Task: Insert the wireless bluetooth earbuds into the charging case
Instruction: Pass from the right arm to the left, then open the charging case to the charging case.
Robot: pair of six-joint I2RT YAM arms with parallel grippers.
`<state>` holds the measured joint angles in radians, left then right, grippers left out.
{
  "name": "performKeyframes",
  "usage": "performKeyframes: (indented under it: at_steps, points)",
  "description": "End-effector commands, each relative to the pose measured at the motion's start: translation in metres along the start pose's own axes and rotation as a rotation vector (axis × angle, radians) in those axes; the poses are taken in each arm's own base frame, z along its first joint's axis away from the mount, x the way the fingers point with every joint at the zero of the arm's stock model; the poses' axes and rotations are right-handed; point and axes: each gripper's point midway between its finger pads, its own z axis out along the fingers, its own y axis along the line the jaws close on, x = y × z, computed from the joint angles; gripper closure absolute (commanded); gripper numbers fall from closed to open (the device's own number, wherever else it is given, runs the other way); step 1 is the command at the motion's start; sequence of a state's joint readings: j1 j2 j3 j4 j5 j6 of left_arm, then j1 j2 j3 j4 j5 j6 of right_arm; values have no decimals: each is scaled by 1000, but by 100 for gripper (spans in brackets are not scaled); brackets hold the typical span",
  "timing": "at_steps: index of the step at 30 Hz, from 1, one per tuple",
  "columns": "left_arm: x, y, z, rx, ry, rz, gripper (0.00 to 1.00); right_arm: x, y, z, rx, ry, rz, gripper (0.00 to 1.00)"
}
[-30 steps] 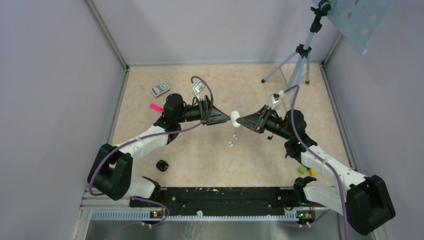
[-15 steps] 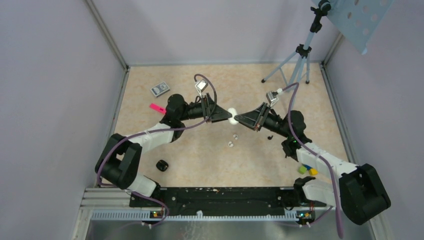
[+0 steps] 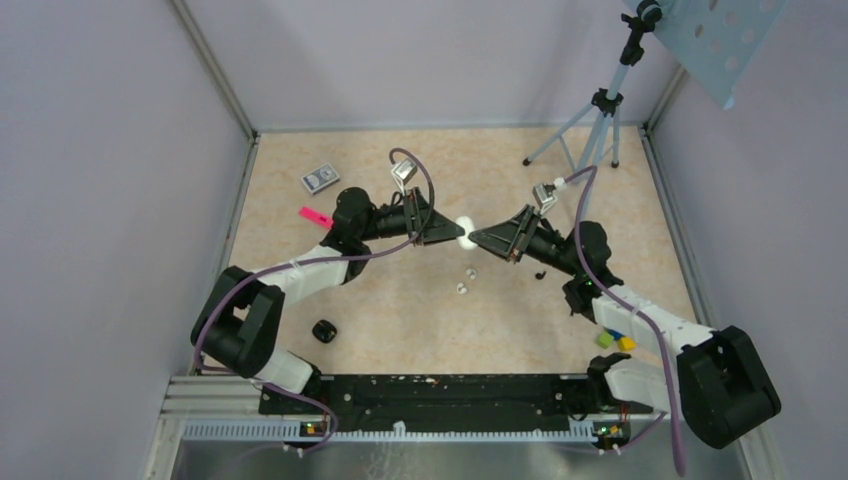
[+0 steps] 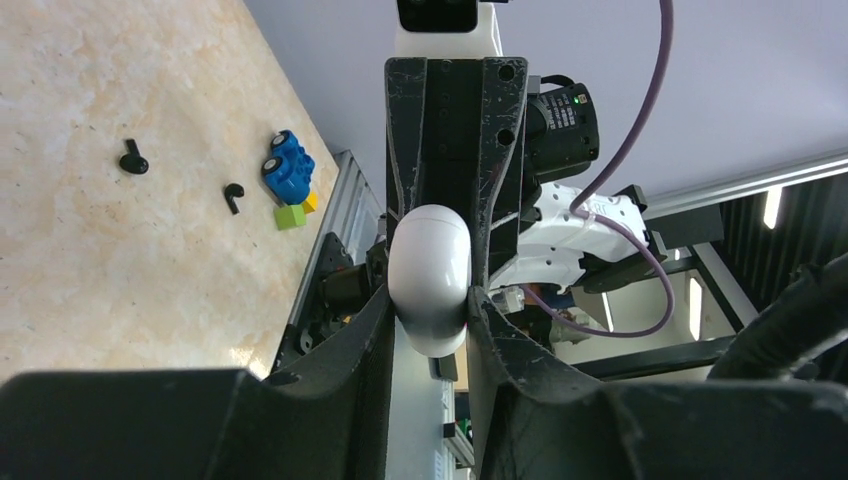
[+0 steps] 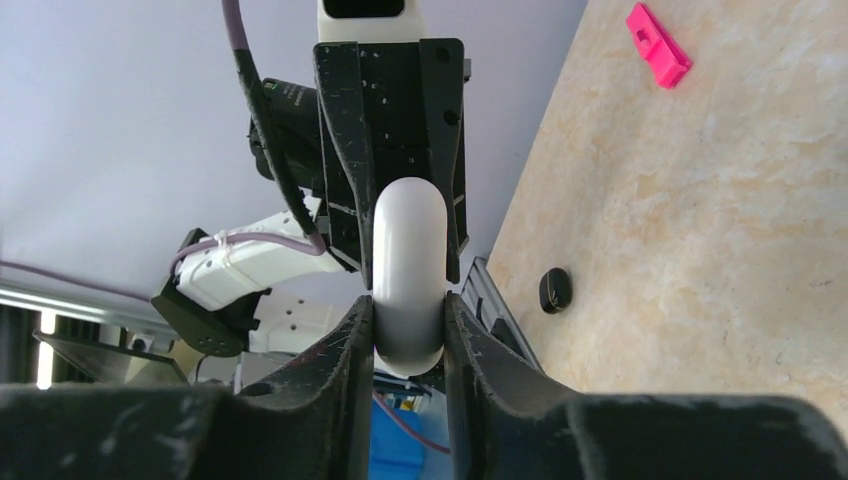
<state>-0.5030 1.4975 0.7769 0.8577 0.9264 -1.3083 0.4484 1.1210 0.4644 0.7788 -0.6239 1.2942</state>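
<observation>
The left gripper (image 4: 428, 305) is closing on the white charging case (image 4: 430, 275). A second ago its jaws were standing wide beside the case, and now both fingers are pressing against the case's sides, at the centre of the top view. The right gripper (image 5: 408, 325) is clamping the same case from the opposite end, with its fingers flat against both flanks, though that hold may be starting to ease. The case is hanging in mid-air between the two arms, apparently with its lid shut, clear of the table (image 3: 400, 300). The white earbuds (image 3: 461, 289) are lying on the table just below centre. The black earbuds (image 4: 133, 157) are lying at the upper left of the left wrist view. All of them are outside the case. This is probably a handover, or a two-handed hold for opening the lid, and no bud is going in yet.
</observation>
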Motion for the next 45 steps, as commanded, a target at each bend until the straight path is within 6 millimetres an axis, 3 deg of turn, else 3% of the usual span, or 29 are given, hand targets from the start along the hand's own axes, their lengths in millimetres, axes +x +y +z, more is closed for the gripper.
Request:
performKeyframes:
  at_steps: [1, 6, 13, 33, 38, 45]
  points:
    - [-3, -2, 3, 8, 5, 74, 100, -3, -5, -3, 20, -29, -17, 71]
    - [1, -1, 5, 3, 61, 88, 100, -9, -23, -8, 111, -89, 11, 64]
    - [5, 0, 3, -3, 90, 93, 100, -14, -30, -13, 145, -129, 21, 55]
    - [-1, -29, 4, 70, 94, 106, 100, -10, -75, -29, 287, -128, 37, 53]
    - [3, -28, 2, 54, 109, 100, 100, -18, -63, -32, 266, -139, -10, 53]
    - [4, -28, 0, -22, 139, 129, 100, -33, -22, -36, 192, -161, -164, 48]
